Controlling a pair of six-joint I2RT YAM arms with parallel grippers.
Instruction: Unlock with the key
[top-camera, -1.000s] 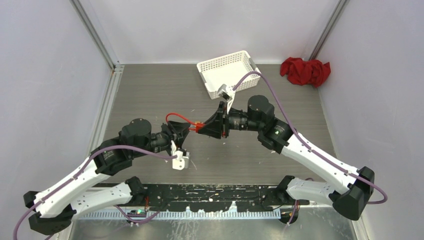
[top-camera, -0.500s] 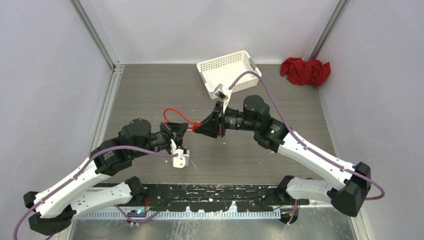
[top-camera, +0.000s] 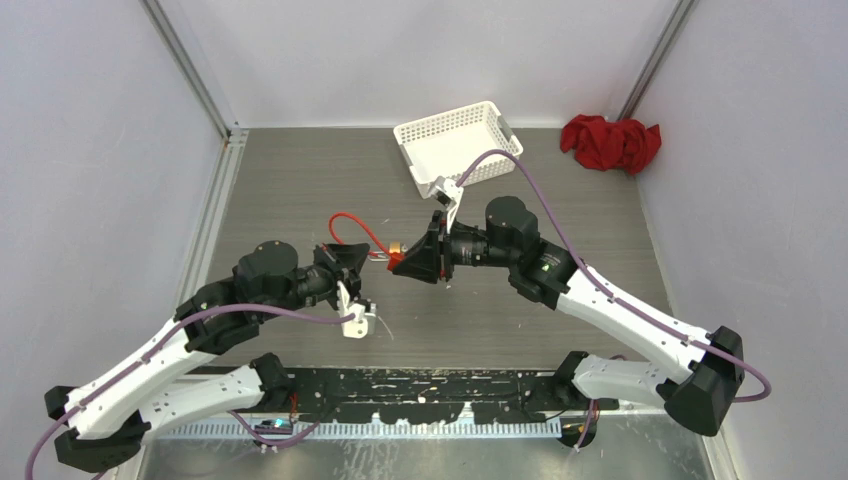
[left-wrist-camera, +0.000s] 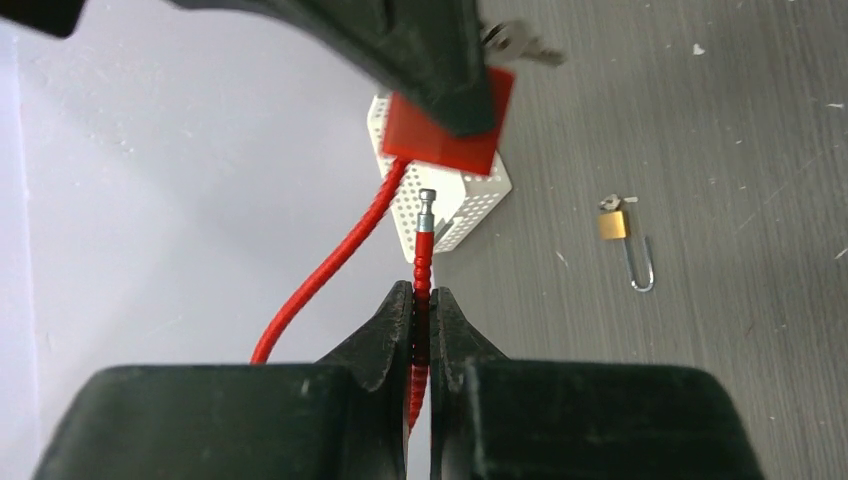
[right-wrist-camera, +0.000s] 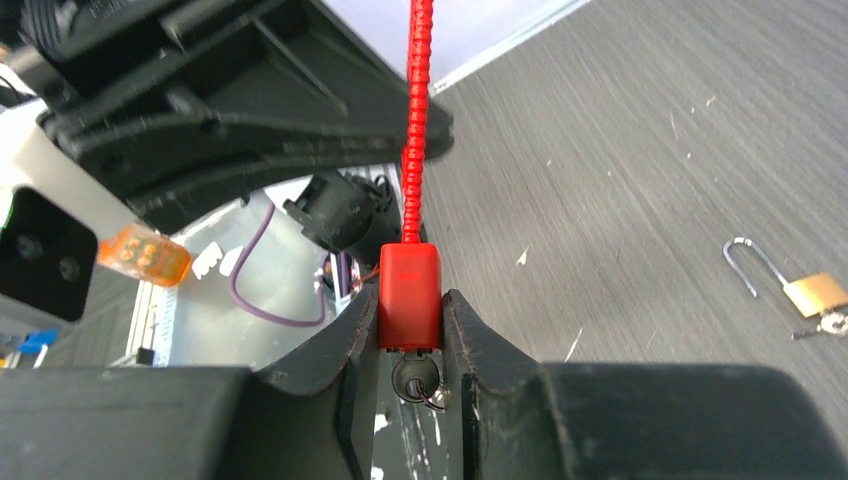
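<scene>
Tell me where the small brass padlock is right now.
The brass padlock lies loose on the table: right of the red cable in the left wrist view, and at the far right edge of the right wrist view.

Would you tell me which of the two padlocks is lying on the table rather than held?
The small brass padlock with the steel shackle, lying loose on the grey table; the red cable padlock is clamped in the right hand.

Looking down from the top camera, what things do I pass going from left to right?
Red cable → white basket → red cloth.
</scene>
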